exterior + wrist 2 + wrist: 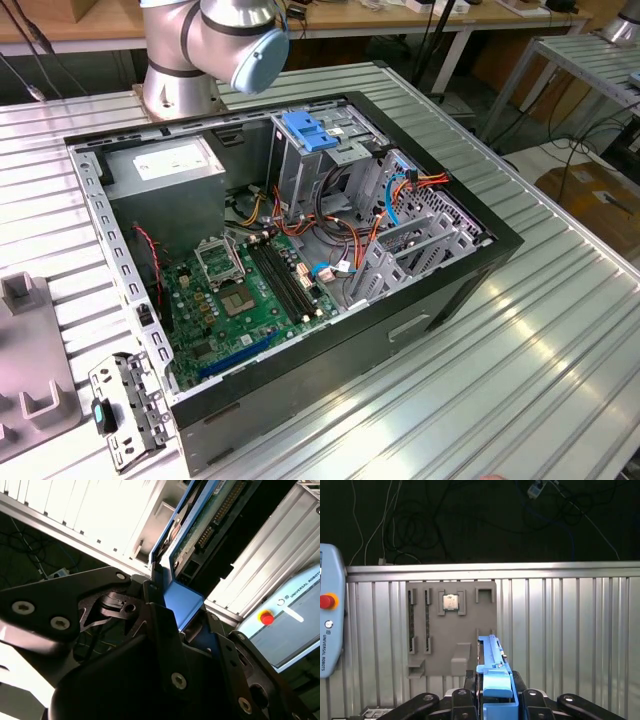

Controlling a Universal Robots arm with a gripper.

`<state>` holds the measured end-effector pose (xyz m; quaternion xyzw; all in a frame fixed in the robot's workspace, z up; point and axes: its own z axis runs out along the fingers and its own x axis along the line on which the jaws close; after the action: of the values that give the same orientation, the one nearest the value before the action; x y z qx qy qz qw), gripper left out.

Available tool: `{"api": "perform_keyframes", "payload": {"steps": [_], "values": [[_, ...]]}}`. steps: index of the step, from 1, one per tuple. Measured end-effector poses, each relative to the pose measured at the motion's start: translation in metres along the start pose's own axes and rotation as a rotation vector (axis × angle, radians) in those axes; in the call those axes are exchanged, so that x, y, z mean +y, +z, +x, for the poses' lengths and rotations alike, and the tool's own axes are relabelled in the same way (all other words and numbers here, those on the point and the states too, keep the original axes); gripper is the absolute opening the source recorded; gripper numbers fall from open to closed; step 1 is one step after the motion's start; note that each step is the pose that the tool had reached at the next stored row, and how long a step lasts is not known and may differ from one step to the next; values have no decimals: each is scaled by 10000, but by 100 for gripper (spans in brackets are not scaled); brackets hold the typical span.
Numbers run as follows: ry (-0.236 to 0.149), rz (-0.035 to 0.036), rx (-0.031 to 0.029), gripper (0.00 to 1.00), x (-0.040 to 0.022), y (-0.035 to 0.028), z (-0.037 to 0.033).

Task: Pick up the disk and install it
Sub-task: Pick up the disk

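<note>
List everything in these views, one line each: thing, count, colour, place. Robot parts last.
table: 1, silver, slatted, under everything
computer case: 1, black, open on the table
motherboard: 1, green, on the case floor
power supply: 1, grey with white sticker, inside the case beside the motherboard
latch plate: 1, blue, atop the drive cage
cables: several, red, orange, blue, inside the case
bracket: 1, silver, on the table beside the case
fixture tray: 1, grey, on the table
processor chip: 1, silver, in a tray pocket
teach pendant: 1, pale blue with red button, near the tray
disk: 1, blue-railed, held edge-on
robot arm: 1, silver with pale blue cap, beside the case
gripper: 1, black, shut on the disk
</note>
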<state>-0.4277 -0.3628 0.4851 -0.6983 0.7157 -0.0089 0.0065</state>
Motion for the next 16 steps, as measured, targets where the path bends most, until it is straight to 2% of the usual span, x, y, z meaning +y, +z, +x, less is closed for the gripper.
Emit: {"api": "perform_keyframes", "payload": {"steps": [5,11,16], "values": [[0,0,0,37,-139,3,-1],[0,0,0,37,-267,6,-2],[0,0,0,37,-345,7,-3]]}}
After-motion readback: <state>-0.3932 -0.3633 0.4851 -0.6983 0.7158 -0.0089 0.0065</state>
